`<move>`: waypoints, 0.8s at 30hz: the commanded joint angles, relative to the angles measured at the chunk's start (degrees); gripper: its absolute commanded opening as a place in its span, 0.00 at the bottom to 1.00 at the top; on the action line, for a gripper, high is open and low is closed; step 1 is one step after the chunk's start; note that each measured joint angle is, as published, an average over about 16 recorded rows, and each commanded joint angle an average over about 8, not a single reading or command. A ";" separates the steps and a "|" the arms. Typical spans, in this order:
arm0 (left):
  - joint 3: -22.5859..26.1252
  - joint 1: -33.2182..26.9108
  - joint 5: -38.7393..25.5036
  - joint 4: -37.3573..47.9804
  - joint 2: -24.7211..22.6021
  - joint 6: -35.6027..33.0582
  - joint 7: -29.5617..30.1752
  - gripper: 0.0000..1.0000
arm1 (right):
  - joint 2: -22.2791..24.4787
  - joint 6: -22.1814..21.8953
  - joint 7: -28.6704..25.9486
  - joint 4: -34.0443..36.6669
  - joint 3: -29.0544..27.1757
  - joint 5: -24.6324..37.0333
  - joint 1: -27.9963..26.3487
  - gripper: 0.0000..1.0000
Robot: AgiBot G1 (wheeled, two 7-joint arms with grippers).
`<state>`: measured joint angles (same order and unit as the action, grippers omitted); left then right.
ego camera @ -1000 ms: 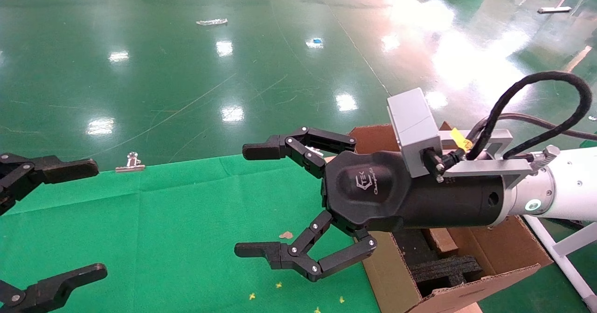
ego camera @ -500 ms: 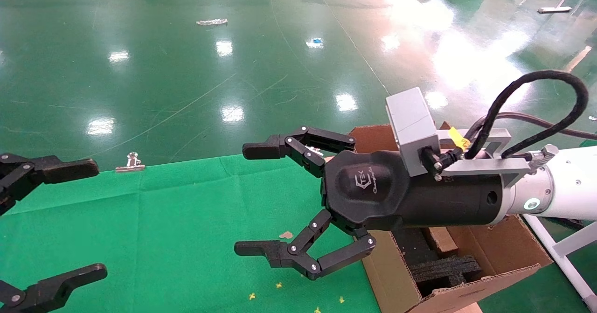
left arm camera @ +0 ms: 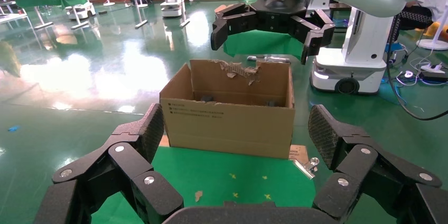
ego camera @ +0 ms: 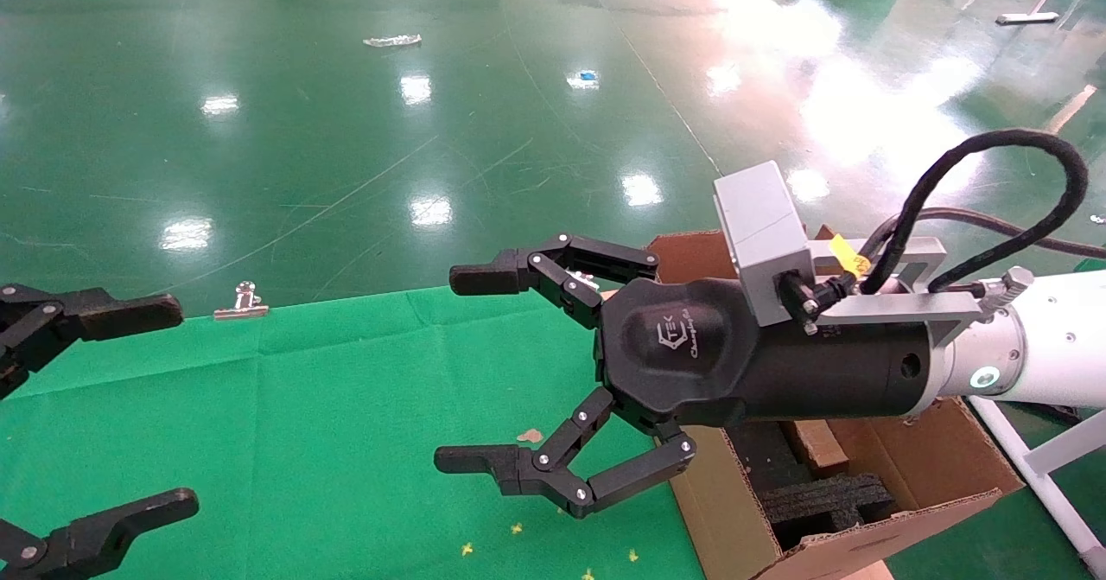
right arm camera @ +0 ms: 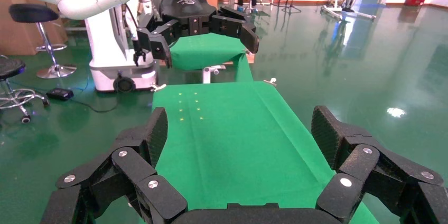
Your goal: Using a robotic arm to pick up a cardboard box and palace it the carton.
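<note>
My right gripper (ego camera: 467,371) on its white arm hovers open and empty over the green table, just left of the carton (ego camera: 916,476). The carton is a large brown box with torn flaps and black foam (ego camera: 825,498) inside. A small narrow brown cardboard box (ego camera: 816,443) lies in the carton beside the foam, partly hidden under my right wrist. My left gripper (ego camera: 160,405) hangs open and empty at the table's left end. In the left wrist view the carton (left arm camera: 227,113) stands ahead with the right gripper (left arm camera: 264,39) above it.
A green cloth (ego camera: 302,424) covers the table, with small yellow marks (ego camera: 516,528) and a paper scrap (ego camera: 530,435) on it. A metal binder clip (ego camera: 244,302) sits on the far edge. Beyond lies shiny green floor. A flat cardboard piece (left arm camera: 299,153) lies by the carton's base.
Almost nothing: the right wrist has shifted very slightly, and both grippers stay open in the same places.
</note>
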<state>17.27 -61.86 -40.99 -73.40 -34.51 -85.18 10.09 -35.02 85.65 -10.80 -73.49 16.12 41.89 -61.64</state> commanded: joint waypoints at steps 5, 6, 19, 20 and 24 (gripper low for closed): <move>0.00 0.00 0.00 0.00 0.00 0.00 0.00 1.00 | 0.00 0.00 -0.01 0.02 0.02 0.02 -0.02 1.00; 0.00 0.00 0.00 0.00 0.00 0.00 0.00 1.00 | 0.00 0.00 -0.01 0.03 0.03 0.02 -0.02 1.00; 0.00 0.00 0.00 0.00 0.00 0.00 0.00 1.00 | 0.00 0.00 -0.01 0.05 0.06 0.02 -0.06 1.00; 0.00 0.00 0.00 0.00 0.00 0.00 0.00 1.00 | 0.00 0.00 -0.01 0.05 0.06 0.02 -0.06 1.00; 0.00 0.00 0.00 0.00 0.00 0.00 0.00 1.00 | 0.00 0.00 -0.01 0.05 0.06 0.02 -0.06 1.00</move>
<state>17.27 -61.86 -40.99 -73.40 -34.51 -85.18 10.09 -35.02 85.65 -10.81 -73.45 16.18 41.92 -61.70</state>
